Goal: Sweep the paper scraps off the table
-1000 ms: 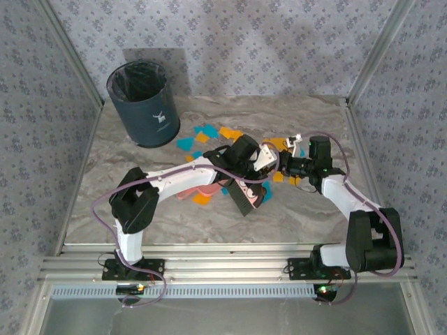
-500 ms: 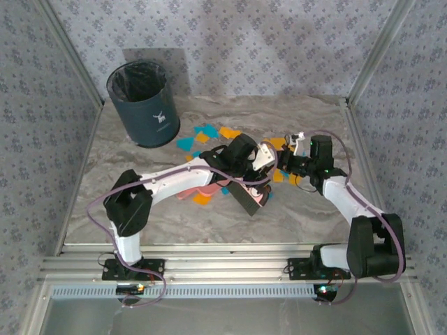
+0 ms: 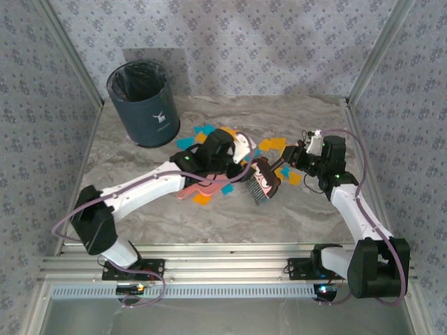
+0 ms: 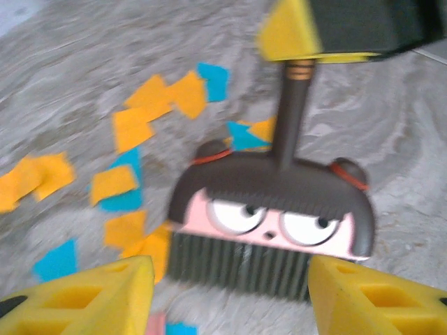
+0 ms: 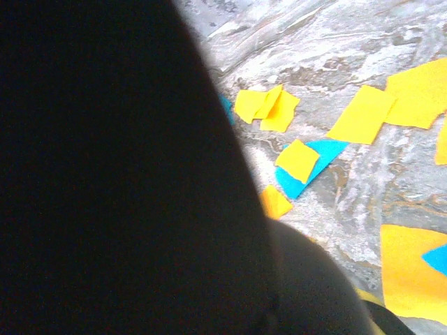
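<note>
Orange and teal paper scraps (image 3: 206,132) lie scattered on the marble table (image 3: 140,209), mostly mid-table; more paper scraps (image 4: 150,112) (image 5: 363,112) show in both wrist views. A small brush (image 3: 264,180) with a cartoon face is held in the air above them. My right gripper (image 3: 293,157) is shut on its dark handle, and the left wrist view shows that right gripper (image 4: 307,49) above the brush (image 4: 272,209). My left gripper (image 3: 237,150) (image 4: 230,272) stands open just left of the brush head, holding nothing. The dark handle (image 5: 105,174) blocks much of the right wrist view.
A pink dustpan (image 3: 198,190) lies flat under my left forearm, left of the brush. A dark blue bin (image 3: 142,103) with a black liner stands at the back left. Aluminium rails edge the table along the front.
My left gripper opened, let go of the brush and drew back to the left. The right gripper shut on the handle and shifted right, and the brush head now sits further right.
</note>
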